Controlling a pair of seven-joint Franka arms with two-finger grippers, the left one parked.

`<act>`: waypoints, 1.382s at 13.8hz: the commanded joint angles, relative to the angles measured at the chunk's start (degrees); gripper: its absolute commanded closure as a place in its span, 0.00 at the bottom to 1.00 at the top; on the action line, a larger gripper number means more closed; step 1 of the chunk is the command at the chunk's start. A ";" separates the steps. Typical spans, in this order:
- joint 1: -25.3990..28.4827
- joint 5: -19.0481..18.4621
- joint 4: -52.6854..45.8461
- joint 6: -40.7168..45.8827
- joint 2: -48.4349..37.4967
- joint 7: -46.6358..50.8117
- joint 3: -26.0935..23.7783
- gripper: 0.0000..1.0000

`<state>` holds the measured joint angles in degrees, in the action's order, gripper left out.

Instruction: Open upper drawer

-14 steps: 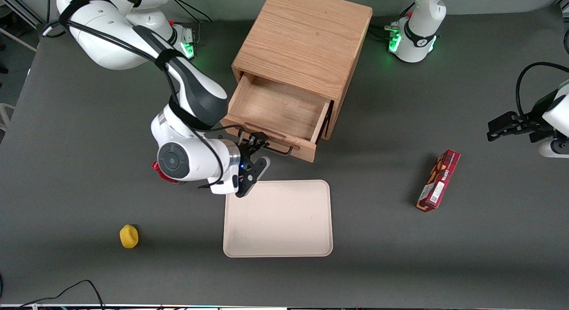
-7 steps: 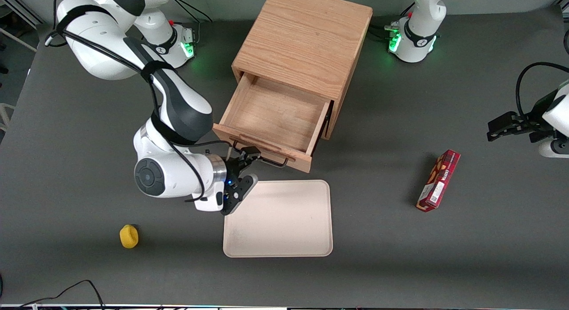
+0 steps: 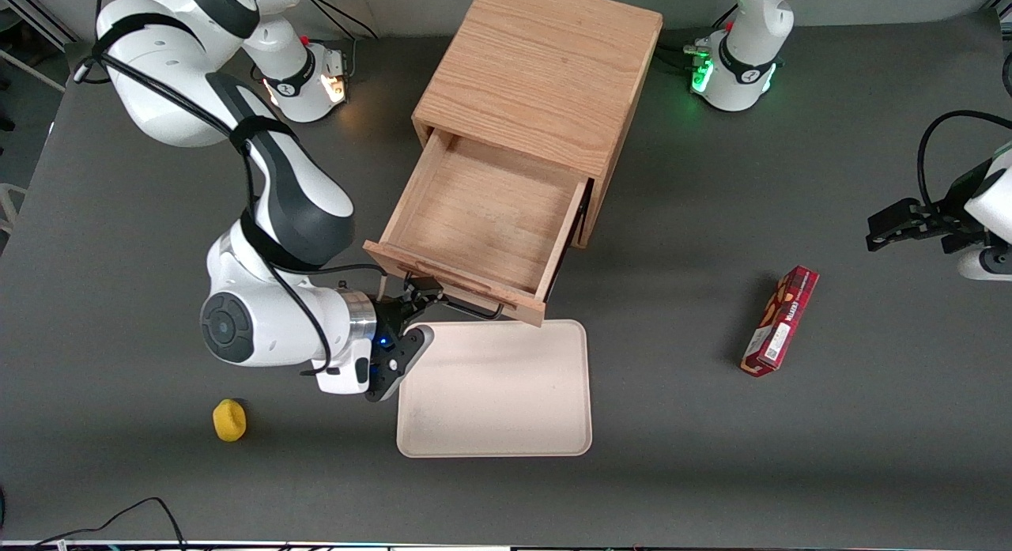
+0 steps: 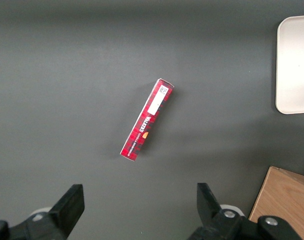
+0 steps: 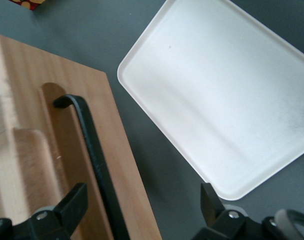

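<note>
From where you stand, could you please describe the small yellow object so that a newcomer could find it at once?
Start at the wooden cabinet with its upper drawer pulled out, then the cream tray nearer the camera. Toward the working arm's end, past the pincer at the drawer's handle, the yellow object lies alone on the dark table. It is the only yellow thing, small and rounded.

The upper drawer (image 3: 474, 219) is a light oak, wide shallow box, pulled well out of the cabinet toward the front camera, its bare wooden floor open to view. Its flat front carries a thin black bar handle (image 3: 466, 307), (image 5: 94, 155). The gripper (image 3: 417, 302) sits at that handle, fingers parted either side.
</note>
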<state>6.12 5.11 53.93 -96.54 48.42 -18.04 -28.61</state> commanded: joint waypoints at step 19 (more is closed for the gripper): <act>-2.61 -5.40 34.95 21.43 -53.48 30.08 21.72 0.00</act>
<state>3.62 -3.46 72.18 -68.30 5.31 10.49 -11.87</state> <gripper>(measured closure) 0.000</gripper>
